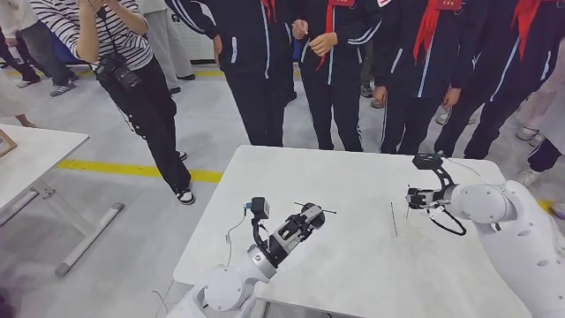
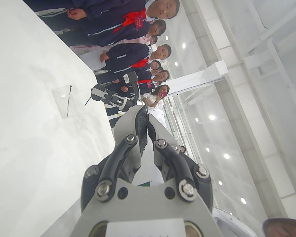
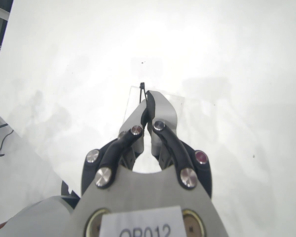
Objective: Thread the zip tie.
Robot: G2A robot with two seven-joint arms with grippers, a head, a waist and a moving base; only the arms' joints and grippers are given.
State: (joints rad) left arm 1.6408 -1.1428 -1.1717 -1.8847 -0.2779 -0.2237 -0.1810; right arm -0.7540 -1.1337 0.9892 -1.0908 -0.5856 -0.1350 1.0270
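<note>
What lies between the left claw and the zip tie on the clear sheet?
Top view: only bare white table between the left claw and the zip tie; a thin dark line sits at the claw itself.

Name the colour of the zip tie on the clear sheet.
Black zip tie; left wrist view.

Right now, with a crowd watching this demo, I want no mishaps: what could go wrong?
The thin black strip sticks out far from the shut right tool, so it may flex or slip. Its tip looks close to the zip tie on the clear plate; a nudge could shift both.
</note>
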